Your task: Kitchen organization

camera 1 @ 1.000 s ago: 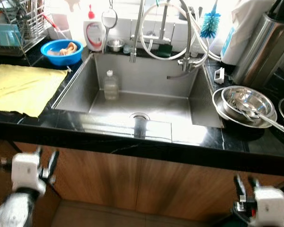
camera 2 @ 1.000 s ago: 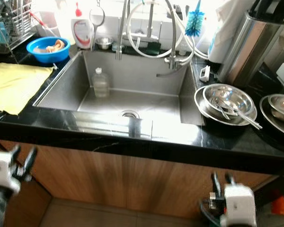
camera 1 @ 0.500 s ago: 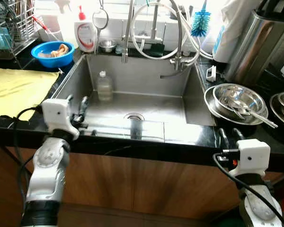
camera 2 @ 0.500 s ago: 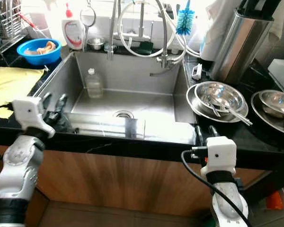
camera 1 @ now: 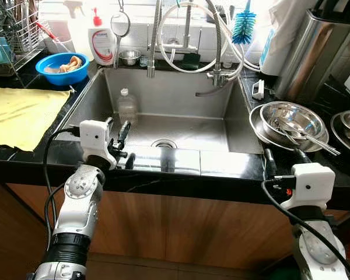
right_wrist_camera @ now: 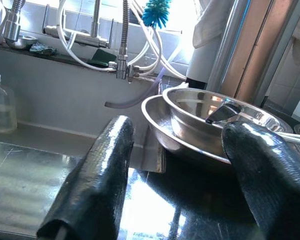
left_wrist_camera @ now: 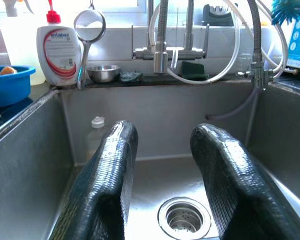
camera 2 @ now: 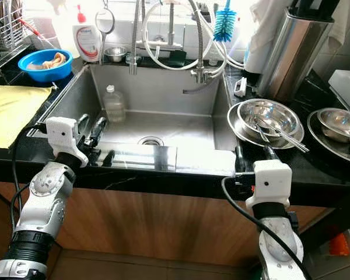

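Left eye view shows your left gripper (camera 1: 118, 133) with fingers spread wide over the front rim of the sink (camera 1: 181, 99), where a clear bottle (camera 1: 127, 105) stands at the back left, while your right gripper (camera 1: 284, 158), fingers also apart, hovers over the black worktop (camera 1: 41, 153) beside stacked steel bowls (camera 1: 291, 123).

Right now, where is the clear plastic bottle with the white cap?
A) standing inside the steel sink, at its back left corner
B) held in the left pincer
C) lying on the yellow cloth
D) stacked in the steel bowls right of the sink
A: the clear plastic bottle with the white cap stands upright on the floor of the stainless steel sink, against its back wall near the left corner, ahead of the open, empty left pincer.
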### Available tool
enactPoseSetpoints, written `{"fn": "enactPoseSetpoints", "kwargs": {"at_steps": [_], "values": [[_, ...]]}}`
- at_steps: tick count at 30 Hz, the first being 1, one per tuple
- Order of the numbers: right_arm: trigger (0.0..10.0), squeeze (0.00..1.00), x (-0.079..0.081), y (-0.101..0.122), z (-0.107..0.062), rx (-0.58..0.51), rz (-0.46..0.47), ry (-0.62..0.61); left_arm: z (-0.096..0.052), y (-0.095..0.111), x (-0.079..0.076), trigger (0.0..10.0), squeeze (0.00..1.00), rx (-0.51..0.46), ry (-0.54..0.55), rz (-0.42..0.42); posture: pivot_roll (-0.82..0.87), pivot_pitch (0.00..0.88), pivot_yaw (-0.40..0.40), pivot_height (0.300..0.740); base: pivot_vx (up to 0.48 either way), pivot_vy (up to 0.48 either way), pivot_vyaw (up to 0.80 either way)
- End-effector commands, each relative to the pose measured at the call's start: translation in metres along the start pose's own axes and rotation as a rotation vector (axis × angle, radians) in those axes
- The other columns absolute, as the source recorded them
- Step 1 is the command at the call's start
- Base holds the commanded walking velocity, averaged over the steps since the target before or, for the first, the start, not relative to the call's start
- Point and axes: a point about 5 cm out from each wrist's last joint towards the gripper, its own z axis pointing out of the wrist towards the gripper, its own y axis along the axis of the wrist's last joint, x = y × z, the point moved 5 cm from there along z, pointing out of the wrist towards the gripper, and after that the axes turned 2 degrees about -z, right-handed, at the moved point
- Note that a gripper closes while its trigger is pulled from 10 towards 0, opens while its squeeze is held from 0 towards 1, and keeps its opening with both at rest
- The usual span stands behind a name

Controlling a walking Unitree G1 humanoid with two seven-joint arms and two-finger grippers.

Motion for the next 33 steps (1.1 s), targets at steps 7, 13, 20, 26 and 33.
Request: {"fn": "enactPoseSetpoints", "kwargs": {"at_steps": [7,13,20,26,33], "values": [[10.0,1.0,-0.003,0.004,-0.001,-0.001,0.003,-0.052,0.001,-0.007,-0.006,10.0,0.0,0.003,-0.029,-0.014,-0.05,0.0,-0.015,0.74,0.0,0.0,0.0],[10.0,0.78,-0.011,0.002,-0.001,0.009,-0.018,-0.099,0.002,-0.009,-0.01,10.0,0.0,0.001,-0.042,-0.019,-0.05,0.0,-0.012,0.74,0.0,0.0,0.0],[10.0,0.0,-0.014,0.007,0.009,-0.012,-0.014,-0.113,0.002,-0.01,-0.009,10.0,0.0,-0.002,-0.038,-0.018,-0.05,0.0,-0.017,0.74,0.0,0.0,0.0],[10.0,0.0,-0.016,0.009,0.02,-0.022,-0.007,-0.123,0.004,-0.008,-0.01,10.0,0.0,-0.018,-0.036,-0.012,-0.03,0.0,-0.021,0.74,0.0,0.0,0.0],[10.0,0.0,-0.012,0.008,0.026,-0.023,0.001,-0.122,0.012,0.003,-0.016,10.0,1.0,-0.057,-0.072,-0.014,-0.02,0.0,-0.019,0.74,0.0,0.0,0.0]]}}
